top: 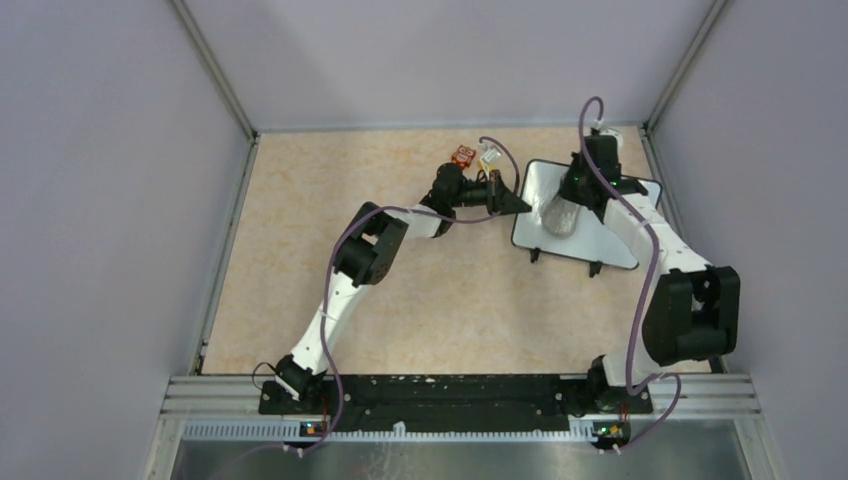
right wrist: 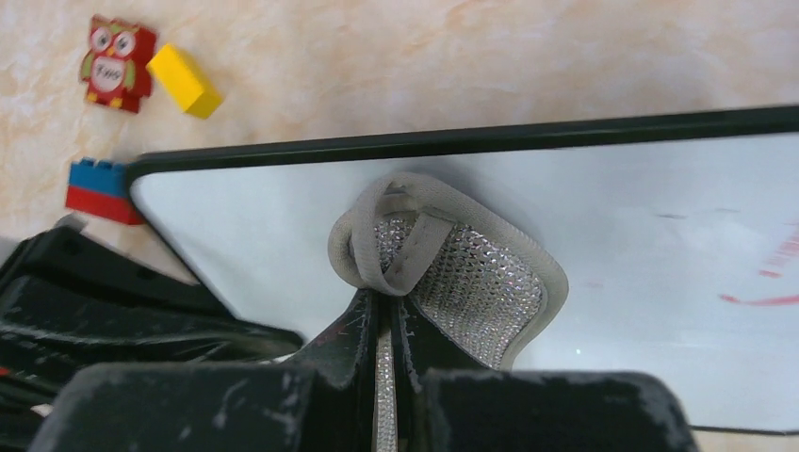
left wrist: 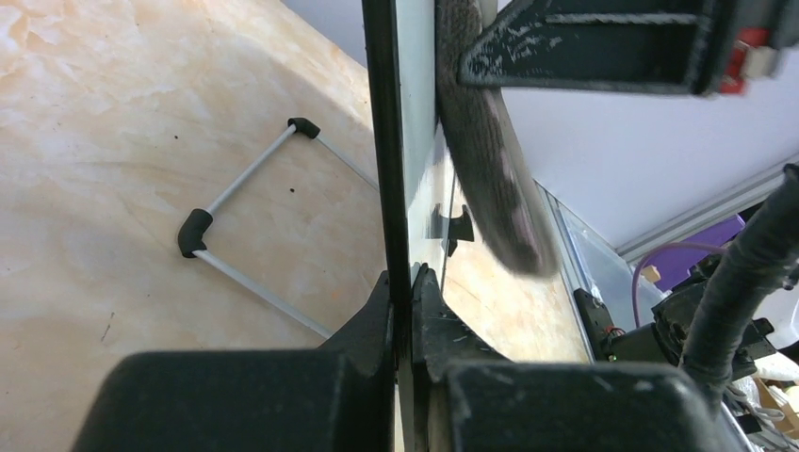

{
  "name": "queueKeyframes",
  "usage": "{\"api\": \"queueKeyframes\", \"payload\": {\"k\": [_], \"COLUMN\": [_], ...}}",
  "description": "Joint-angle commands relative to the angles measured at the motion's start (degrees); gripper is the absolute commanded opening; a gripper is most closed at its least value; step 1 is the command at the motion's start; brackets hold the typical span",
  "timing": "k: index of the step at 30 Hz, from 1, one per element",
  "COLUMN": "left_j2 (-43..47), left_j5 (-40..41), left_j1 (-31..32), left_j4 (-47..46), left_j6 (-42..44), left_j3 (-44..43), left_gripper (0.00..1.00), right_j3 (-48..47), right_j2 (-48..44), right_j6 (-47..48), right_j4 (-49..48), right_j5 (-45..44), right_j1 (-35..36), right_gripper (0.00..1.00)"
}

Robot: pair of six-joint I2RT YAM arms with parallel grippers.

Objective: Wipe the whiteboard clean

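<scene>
On the tan surface (top: 400, 300), the whiteboard (top: 588, 240) lies upper right in the overhead view, its left edge clamped by the left hand (left wrist: 412, 292). The right hand (right wrist: 386, 315) pinches a grey mesh cloth (right wrist: 471, 282) against the white face; red marks (right wrist: 765, 299) show at frame right.

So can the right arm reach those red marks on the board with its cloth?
Probably yes. The cloth lies on the board, and only bare white surface separates it from the red marks.
</scene>
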State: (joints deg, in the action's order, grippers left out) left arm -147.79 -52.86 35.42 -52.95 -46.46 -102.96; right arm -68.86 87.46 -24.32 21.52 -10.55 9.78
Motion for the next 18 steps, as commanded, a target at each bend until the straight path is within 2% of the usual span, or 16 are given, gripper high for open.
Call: {"api": "queueKeyframes", "payload": {"k": [1, 4, 8, 18], "left_j2": [0.91, 0.85, 0.82, 0.71], "left_j5": [0.39, 0.40, 0.39, 0.42], "left_j1": [-0.35, -0.40, -0.41, -0.41], "left_j4": [0.44, 0.32, 0.35, 0.51], "left_j6": [7.17, 6.97, 6.93, 7.02], "left_j3": [1.26, 1.22, 1.27, 1.09], "left_gripper": [0.00, 0.00, 0.00, 0.00], "right_j3": [6.37, 9.26, 8.79, -3.04], "right_j2": [-5.54, -7.29, -6.77, 1.80], "right_j6": [-0.98, -1.41, -1.32, 0.56], "right_j4": [-1.26, -2.13, -3.79, -1.84], "right_j5": [-0.04, 2.51, 6.04, -3.28], "right_j1": [-13.02, -17.81, -16.60, 5.72], "right_gripper": [0.00, 0.00, 0.00, 0.00]}}
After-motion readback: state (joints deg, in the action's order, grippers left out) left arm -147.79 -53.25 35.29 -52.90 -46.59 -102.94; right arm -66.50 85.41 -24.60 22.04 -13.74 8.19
